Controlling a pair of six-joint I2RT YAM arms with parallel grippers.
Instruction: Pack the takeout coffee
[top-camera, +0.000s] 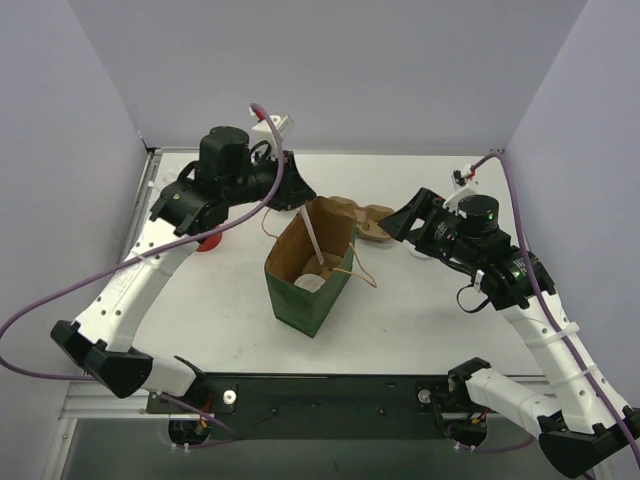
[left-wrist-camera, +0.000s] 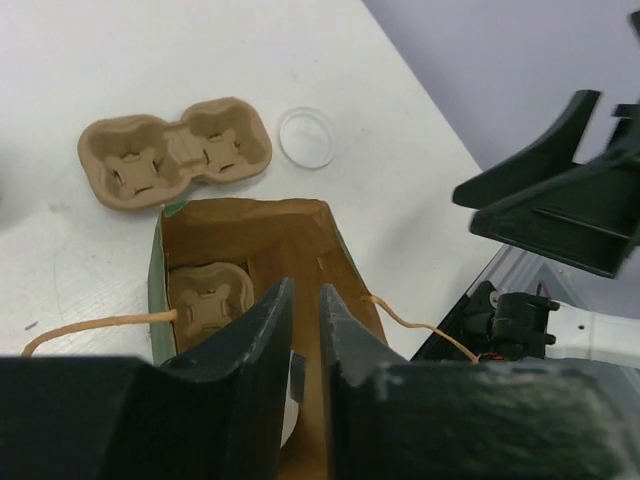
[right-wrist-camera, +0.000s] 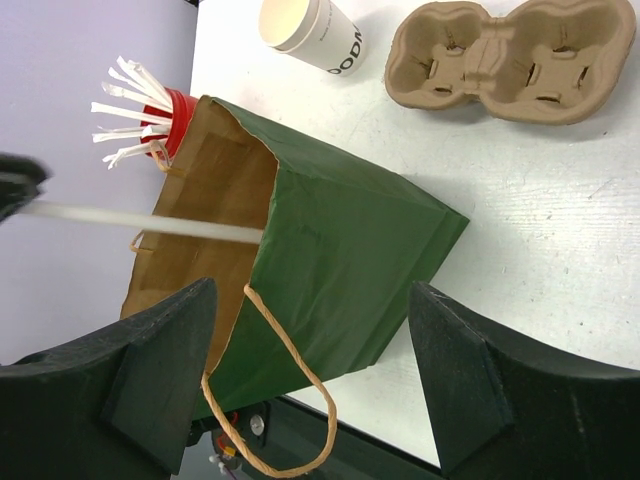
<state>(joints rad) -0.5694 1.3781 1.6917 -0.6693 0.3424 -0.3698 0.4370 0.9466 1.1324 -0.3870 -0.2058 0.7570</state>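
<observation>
Left gripper (top-camera: 298, 200) clamped on white straw (top-camera: 311, 237) slanting into paper bag (top-camera: 305, 305), takeout coffee (top-camera: 310, 282) inside bag beneath it, right gripper (top-camera: 393, 222) spread open beside bag, left wrist view, jaws nearly touching above bag mouth, cup carrier (left-wrist-camera: 175, 150) beyond, right wrist view, bag's green side between wide jaws

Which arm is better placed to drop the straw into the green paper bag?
Left. The left gripper holds the straw, its tip in the open bag; the right gripper is open and empty beside the bag.
</observation>
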